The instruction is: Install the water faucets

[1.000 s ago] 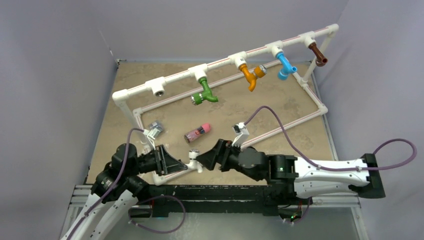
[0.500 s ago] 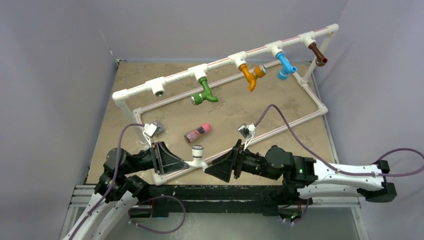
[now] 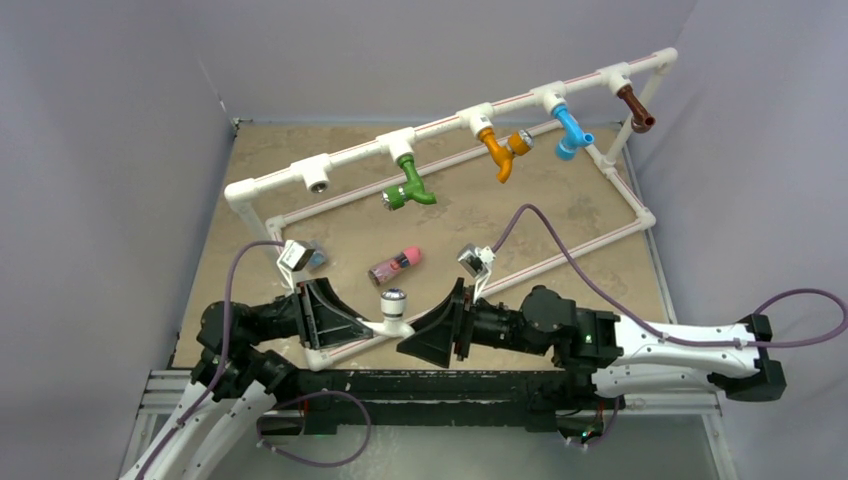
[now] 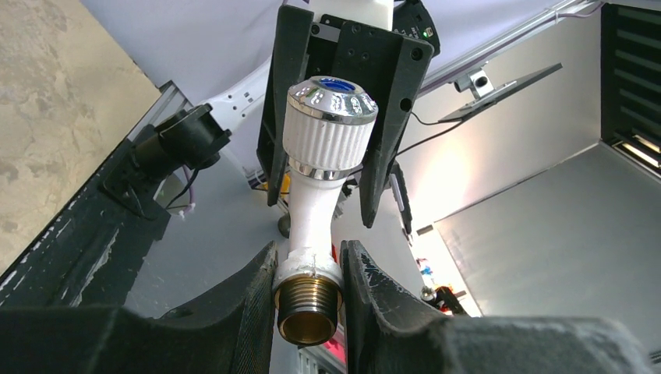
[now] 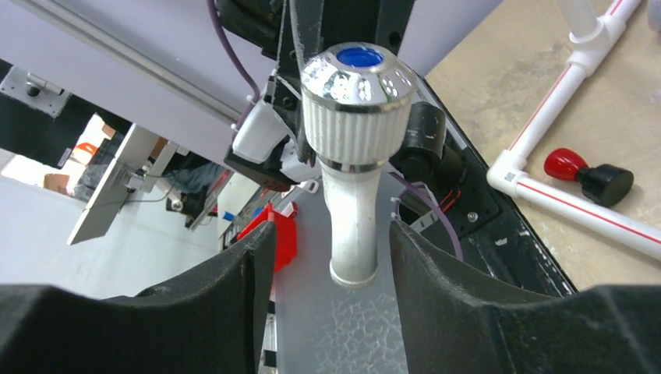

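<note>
The white faucet [image 3: 392,315] hangs above the table's near edge, its knob upward. My left gripper [image 3: 367,325] is shut on its collar just above the brass thread [image 4: 309,308]; the left wrist view shows both fingers [image 4: 253,292] pressed on the white faucet [image 4: 316,210]. From the right, my right gripper [image 3: 422,335] stands open around the white faucet's [image 5: 355,195] spout. A gap shows on each side between the right gripper's [image 5: 326,253] fingers and the spout. Green [image 3: 408,187], orange [image 3: 500,150], blue [image 3: 571,130] and brown [image 3: 635,107] faucets hang from the pipe frame's top rail.
The white pipe frame [image 3: 560,255] stands on the tan table, with one bare T-fitting [image 3: 316,181] at the rail's left end. A pink-capped cylinder [image 3: 394,265] lies inside the frame. Grey walls close in on the left, back and right.
The right gripper rose and its jaws have narrowed around the spout. The left gripper kept its hold and turned the faucet's knob upward.
</note>
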Tool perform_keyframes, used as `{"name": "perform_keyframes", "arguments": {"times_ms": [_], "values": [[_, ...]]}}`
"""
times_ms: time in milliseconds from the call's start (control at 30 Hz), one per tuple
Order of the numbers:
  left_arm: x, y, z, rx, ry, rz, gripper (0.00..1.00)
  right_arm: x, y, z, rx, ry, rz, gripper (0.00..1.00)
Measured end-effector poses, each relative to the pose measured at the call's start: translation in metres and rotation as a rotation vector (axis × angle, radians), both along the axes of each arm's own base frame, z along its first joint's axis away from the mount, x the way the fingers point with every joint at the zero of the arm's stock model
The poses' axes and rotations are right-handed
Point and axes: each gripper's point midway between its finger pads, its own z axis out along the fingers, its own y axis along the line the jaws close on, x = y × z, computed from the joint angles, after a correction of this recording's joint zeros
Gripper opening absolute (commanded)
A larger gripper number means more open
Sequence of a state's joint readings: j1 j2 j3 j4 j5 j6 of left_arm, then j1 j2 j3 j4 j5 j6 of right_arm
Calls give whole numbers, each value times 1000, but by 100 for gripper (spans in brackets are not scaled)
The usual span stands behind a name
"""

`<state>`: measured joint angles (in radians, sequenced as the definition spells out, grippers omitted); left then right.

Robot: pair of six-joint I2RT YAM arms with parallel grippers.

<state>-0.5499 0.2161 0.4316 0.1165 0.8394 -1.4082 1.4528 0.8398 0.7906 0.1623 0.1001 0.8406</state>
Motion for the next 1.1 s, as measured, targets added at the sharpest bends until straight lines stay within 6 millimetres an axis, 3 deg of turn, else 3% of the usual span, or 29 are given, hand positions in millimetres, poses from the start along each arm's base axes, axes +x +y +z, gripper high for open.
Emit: {"name": "perform_keyframes", "arguments": {"times_ms": [333, 400, 433, 467, 700, 800, 900, 1000, 1033, 1100], "values": [[-6, 3, 6, -32, 0, -13, 0, 0, 11, 8, 11, -34, 14, 35], [-6, 3, 5, -36, 1, -15, 0, 0, 12, 6, 4, -40, 14, 21], [-6, 3, 4, -36, 3, -15, 0, 0, 13, 5, 1, -44, 14, 2], [-7, 3, 5, -38, 4, -16, 0, 0, 13, 4, -5, -49, 15, 0], [-7, 4, 5, -45, 5, -13, 0, 2, 14, 3, -8, -61, 10, 0], [-5, 4, 4, -44, 12, -5, 7, 4, 13, 3, -9, -67, -2, 0], [-3, 3, 2, -36, 18, 3, 0, 7, 13, 1, -18, -76, -14, 0], [-2, 3, -1, -28, 21, 10, 0, 8, 12, -1, -27, -87, -18, 0], [-1, 3, -1, -27, 21, 10, 0, 8, 12, -1, -28, -89, -19, 2], [-1, 3, -1, -26, 17, 11, 0, 8, 13, -1, -29, -95, -18, 15]]}}
